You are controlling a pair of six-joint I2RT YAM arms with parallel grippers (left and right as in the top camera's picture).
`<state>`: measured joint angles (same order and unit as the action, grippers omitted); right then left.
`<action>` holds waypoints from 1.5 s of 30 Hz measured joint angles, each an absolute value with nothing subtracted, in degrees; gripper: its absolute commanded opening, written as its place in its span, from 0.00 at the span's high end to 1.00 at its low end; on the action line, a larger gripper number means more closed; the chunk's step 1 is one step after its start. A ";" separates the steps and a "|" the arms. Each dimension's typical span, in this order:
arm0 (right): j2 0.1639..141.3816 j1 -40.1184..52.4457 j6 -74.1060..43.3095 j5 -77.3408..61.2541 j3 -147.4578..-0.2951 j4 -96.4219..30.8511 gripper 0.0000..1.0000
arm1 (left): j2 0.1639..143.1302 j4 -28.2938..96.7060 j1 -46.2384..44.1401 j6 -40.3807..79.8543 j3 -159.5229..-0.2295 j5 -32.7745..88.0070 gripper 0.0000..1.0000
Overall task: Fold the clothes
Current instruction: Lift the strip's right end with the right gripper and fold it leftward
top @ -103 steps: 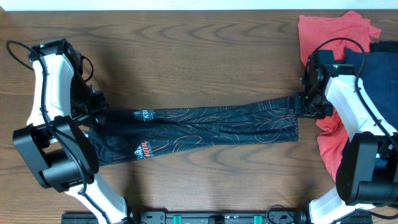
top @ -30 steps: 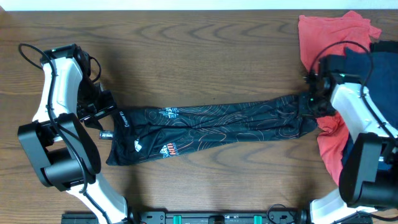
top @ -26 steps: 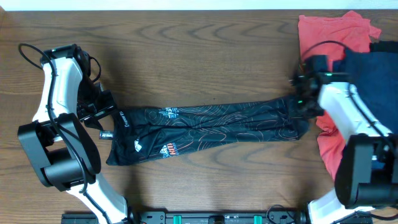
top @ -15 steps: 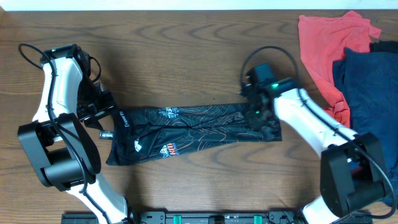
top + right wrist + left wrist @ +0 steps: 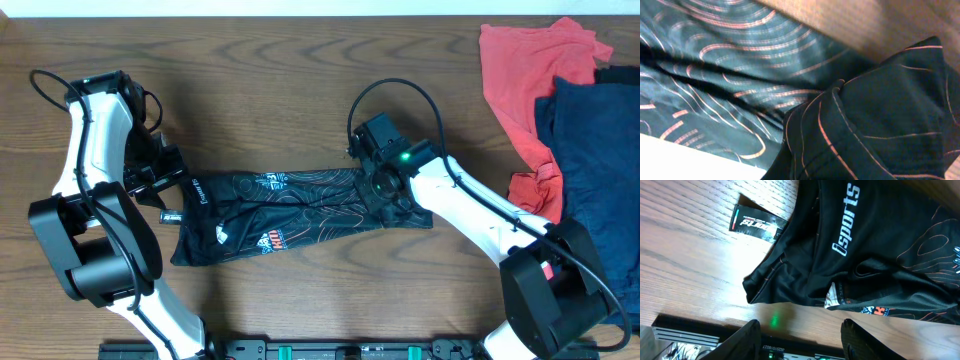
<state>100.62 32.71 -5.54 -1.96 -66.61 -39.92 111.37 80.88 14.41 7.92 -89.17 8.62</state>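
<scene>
The clothes, a black jersey [image 5: 290, 205] with orange contour lines, lie across the middle of the table. My right gripper [image 5: 385, 190] is shut on its right end, and that end is doubled over onto the rest. In the right wrist view the bunched jersey [image 5: 865, 125] fills the frame and hides the fingers. My left gripper [image 5: 165, 190] stands open at the jersey's left end. In the left wrist view the left gripper [image 5: 802, 340] has nothing between its fingers, and the jersey [image 5: 880, 255] with white lettering and a black tag [image 5: 757, 222] lies just ahead.
A coral-red garment [image 5: 520, 70] and a navy-blue garment [image 5: 595, 150] are piled at the table's right edge. A black rail [image 5: 350, 350] runs along the front edge. Bare wood [image 5: 300, 80] lies behind the jersey.
My right gripper has carried the jersey's right end leftward, from beside the red garment to the middle, so the jersey is now shorter. The left arm has held still over the last second.
</scene>
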 measured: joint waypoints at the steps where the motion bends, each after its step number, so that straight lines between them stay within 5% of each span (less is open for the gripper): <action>1: 100.62 32.71 -5.89 -2.24 -66.61 -39.40 0.97 | 111.37 80.90 14.39 7.92 -89.17 8.62 0.46; 18: 100.62 32.71 -5.85 -9.63 -66.61 -36.75 0.94 | 111.37 80.88 14.41 7.92 -89.17 8.62 0.46; 23: 100.62 32.80 -4.95 -11.64 -66.61 -37.04 0.80 | 111.37 80.88 14.39 7.92 -89.17 8.62 0.46; 26: 100.62 32.97 -1.65 -15.62 -66.61 -37.04 0.61 | 111.37 80.88 14.41 7.92 -89.17 8.62 0.46; 31: 100.62 33.32 2.22 -19.64 -66.61 -37.01 0.63 | 111.37 80.88 14.41 7.92 -89.17 8.62 0.46; 45: 100.62 34.15 -10.55 2.31 -66.61 -37.58 0.62 | 111.37 80.88 14.39 7.92 -89.17 8.62 0.45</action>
